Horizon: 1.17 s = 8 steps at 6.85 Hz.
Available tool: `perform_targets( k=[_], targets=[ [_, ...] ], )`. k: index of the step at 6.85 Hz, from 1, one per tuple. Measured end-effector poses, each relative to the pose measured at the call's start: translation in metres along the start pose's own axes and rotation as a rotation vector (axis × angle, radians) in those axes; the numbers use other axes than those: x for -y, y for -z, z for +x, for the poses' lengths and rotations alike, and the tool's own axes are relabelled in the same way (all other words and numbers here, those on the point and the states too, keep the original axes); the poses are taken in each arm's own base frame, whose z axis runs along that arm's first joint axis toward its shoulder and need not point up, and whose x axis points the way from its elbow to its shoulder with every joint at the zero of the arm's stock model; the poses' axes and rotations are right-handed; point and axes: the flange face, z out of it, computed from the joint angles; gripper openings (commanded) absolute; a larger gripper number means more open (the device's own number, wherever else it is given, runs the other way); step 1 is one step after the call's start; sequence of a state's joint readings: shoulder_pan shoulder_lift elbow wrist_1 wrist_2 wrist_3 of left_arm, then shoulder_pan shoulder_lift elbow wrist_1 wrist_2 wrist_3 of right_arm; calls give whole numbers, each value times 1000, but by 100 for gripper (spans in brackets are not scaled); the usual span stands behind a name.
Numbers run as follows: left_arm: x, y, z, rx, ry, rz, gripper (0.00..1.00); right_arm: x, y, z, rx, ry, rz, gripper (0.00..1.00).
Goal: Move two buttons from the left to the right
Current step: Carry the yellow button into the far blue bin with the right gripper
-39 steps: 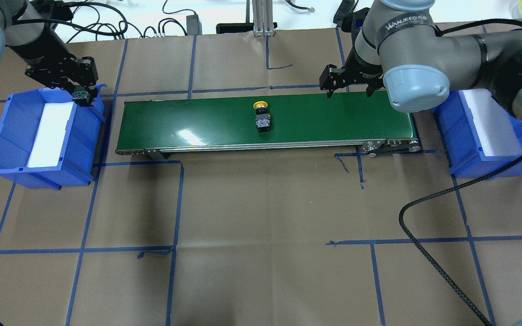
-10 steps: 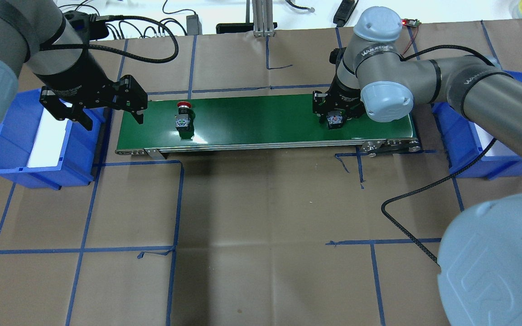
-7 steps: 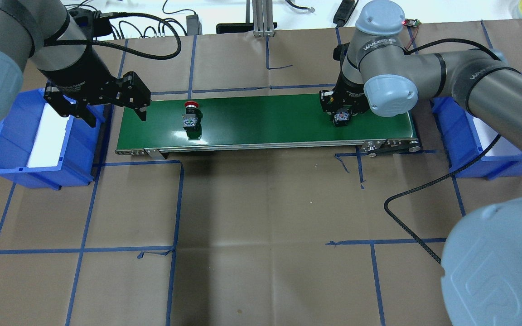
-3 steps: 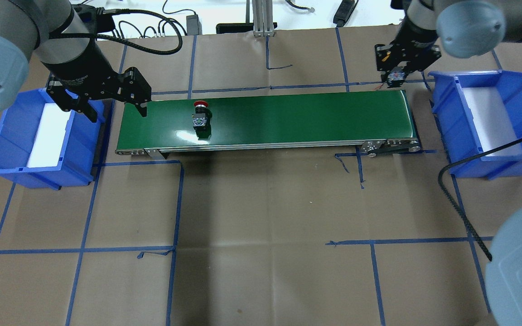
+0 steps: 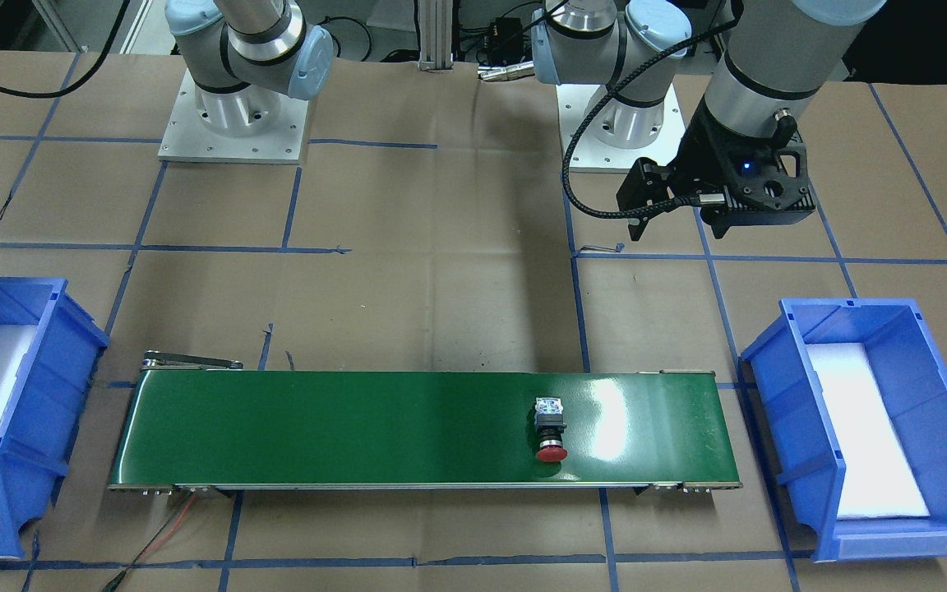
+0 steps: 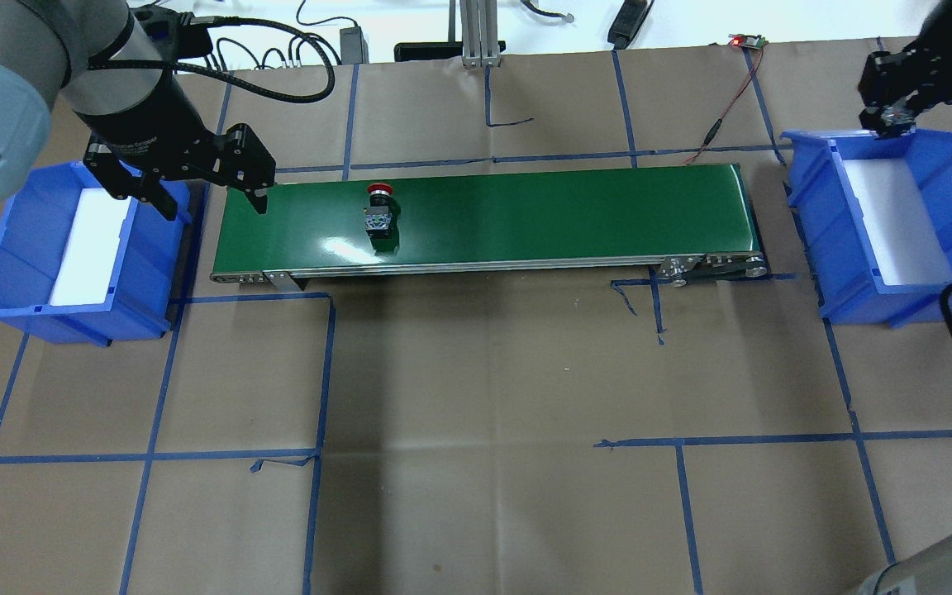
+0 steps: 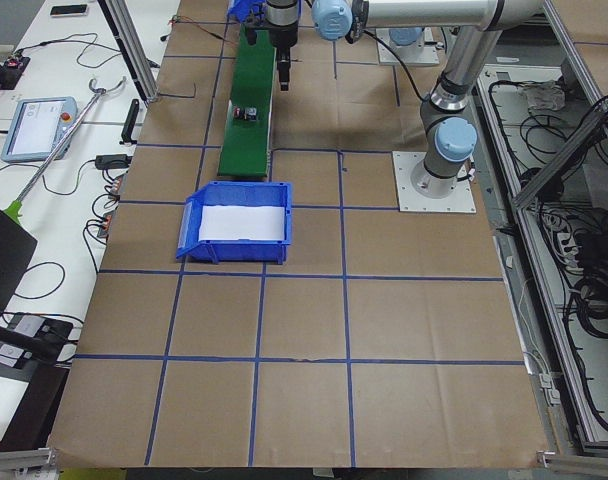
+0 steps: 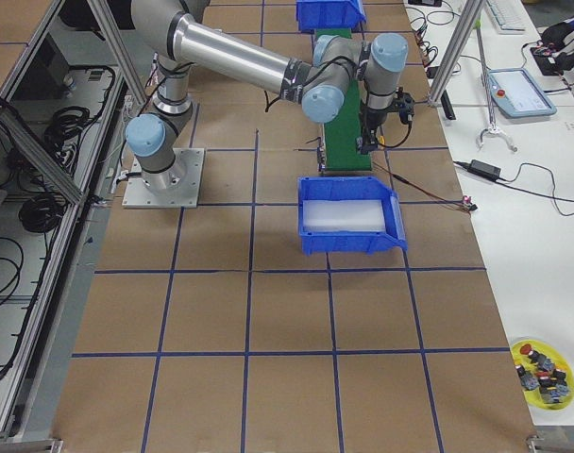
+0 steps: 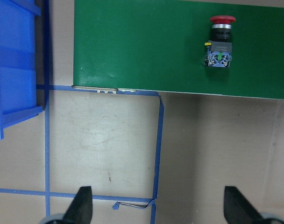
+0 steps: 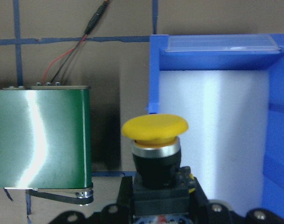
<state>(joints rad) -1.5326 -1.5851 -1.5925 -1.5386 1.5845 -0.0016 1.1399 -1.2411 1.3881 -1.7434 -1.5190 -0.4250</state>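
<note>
Right gripper point(image 6: 896, 122) grips yellow button point(image 10: 155, 140); its block mostly hidden

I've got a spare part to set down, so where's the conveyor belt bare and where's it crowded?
The belt is bare from the red button to its end by the right bin. The other end is crowded: the open left gripper hangs over the mat beside it, the button close by.
</note>
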Motion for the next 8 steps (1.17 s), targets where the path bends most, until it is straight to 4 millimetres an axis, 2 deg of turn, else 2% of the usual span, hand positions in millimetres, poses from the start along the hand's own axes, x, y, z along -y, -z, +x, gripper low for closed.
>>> perform_targets(
  k=[1, 4, 6, 8],
  targets=[
    [0, 0, 0, 0, -9, 0, 99, -8, -7, 25, 5, -7, -12, 5],
    [0, 0, 0, 0, -34, 0, 99, -40, -65, 65, 4, -4, -19, 5],
    [1, 0, 0, 1, -42, 0, 99, -57, -107, 77, -46, 31, -26, 5],
    [1, 0, 0, 0, -43, 1, 100, -74, -147, 73, -77, 53, -25, 5]
  ],
)
